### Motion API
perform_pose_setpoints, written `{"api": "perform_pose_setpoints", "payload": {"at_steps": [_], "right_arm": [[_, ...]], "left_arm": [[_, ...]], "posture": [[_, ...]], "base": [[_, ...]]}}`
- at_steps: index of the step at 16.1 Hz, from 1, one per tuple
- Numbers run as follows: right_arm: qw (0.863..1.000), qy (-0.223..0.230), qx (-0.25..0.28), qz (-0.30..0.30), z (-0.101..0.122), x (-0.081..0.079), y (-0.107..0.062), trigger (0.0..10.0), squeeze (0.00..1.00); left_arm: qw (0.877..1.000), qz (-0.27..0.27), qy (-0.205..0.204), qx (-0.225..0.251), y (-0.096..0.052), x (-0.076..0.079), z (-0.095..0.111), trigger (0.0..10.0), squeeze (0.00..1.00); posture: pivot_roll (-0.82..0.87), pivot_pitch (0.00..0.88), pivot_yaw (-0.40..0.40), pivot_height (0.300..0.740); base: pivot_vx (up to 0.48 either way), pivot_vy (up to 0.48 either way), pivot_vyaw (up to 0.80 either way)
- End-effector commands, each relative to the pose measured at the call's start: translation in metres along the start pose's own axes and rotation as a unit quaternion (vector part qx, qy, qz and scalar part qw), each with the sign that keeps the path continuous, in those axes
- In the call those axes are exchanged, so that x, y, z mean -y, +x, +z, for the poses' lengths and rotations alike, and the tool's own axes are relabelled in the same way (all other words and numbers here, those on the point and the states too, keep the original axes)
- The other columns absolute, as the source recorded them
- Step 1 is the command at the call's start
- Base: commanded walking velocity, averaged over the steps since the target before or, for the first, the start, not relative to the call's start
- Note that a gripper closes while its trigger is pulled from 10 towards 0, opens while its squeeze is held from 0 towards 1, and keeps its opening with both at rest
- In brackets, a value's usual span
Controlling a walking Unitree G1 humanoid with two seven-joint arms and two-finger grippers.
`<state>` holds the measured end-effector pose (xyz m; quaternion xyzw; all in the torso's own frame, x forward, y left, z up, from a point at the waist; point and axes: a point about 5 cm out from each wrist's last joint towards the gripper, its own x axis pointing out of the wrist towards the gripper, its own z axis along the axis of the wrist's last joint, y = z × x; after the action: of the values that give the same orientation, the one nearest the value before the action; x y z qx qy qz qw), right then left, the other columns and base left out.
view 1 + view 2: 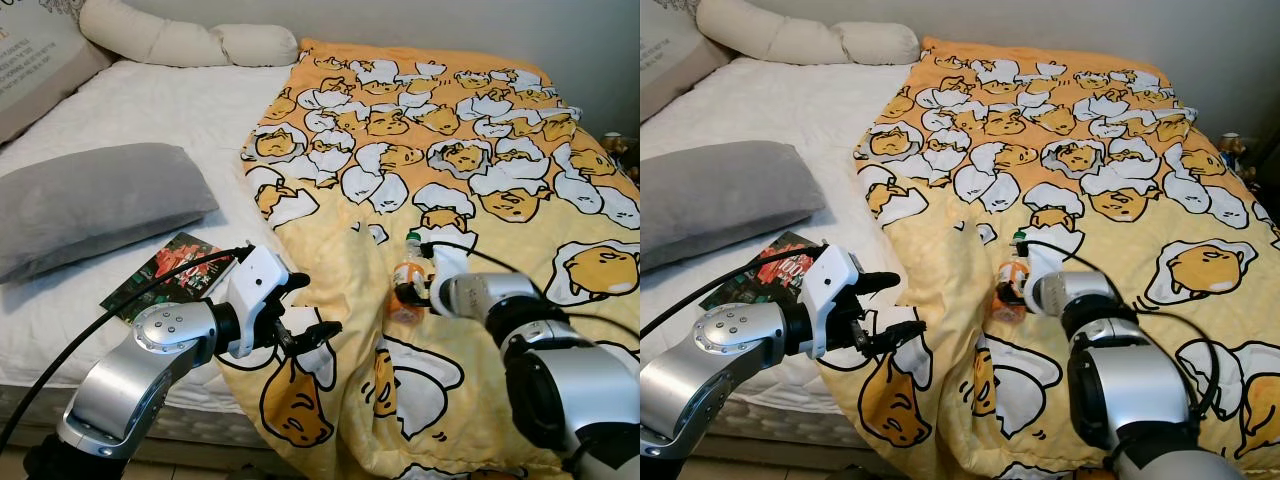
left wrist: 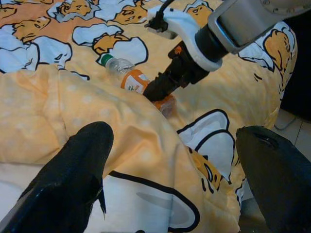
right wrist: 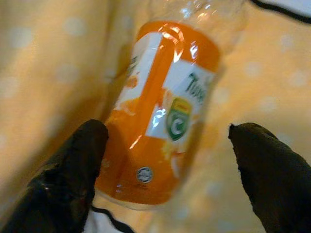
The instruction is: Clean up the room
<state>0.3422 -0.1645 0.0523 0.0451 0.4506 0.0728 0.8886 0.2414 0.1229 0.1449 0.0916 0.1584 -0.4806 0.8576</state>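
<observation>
A clear plastic bottle with an orange label and green cap lies on the yellow egg-print blanket, near the bed's front. My right gripper is at the bottle's base and stands open. In the right wrist view its two black fingers straddle the bottle; one is close against its side, the other is apart from it. My left gripper hovers open over the blanket's folded edge, to the left of the bottle. In the left wrist view the bottle lies beyond the left gripper.
A grey pillow and a book lie on the white mattress to the left. White bolsters sit at the head of the bed. The blanket hangs over the bed's front edge. Floor shows beyond the bed's side.
</observation>
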Motion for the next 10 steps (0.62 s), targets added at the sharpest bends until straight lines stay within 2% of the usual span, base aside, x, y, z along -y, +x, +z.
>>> {"api": "perform_pose_setpoints", "payload": {"at_steps": [1, 4, 5, 7, 10], "right_arm": [[1.0, 0.026, -0.003, 0.013, -0.008, -0.002, 0.003, 4.0, 0.0], [0.999, 0.035, -0.005, 0.022, -0.02, -0.006, 0.008, 2.5, 0.0], [0.999, 0.031, -0.002, 0.026, -0.022, -0.007, 0.009, 1.0, 0.0], [0.999, 0.023, -0.008, 0.024, -0.027, -0.007, 0.011, 0.0, 0.0], [0.999, 0.03, 0.003, 0.021, -0.024, -0.005, 0.01, 0.0, 0.0]], "left_arm": [[1.0, -0.005, 0.009, -0.004, -0.001, 0.002, 0.002, 10.0, 0.0], [1.0, -0.005, 0.01, -0.007, -0.002, 0.002, 0.002, 10.0, 0.0], [1.0, -0.006, 0.01, -0.007, -0.002, 0.002, 0.002, 10.0, 0.0], [1.0, -0.008, 0.009, -0.009, -0.002, 0.002, 0.002, 10.0, 0.0], [1.0, -0.01, 0.009, -0.009, -0.001, 0.002, 0.002, 10.0, 0.0]], "posture": [[0.06, 0.0, -0.01, 0.74], [0.06, 0.0, -0.011, 0.74], [0.06, 0.0, -0.012, 0.74], [0.06, 0.0, -0.012, 0.74], [0.06, 0.0, -0.01, 0.74]], "base": [[0.0, 0.0, 0.0], [0.0, 0.0, 0.0], [0.0, 0.0, 0.0], [0.0, 0.0, 0.0], [0.0, 0.0, 0.0]]}}
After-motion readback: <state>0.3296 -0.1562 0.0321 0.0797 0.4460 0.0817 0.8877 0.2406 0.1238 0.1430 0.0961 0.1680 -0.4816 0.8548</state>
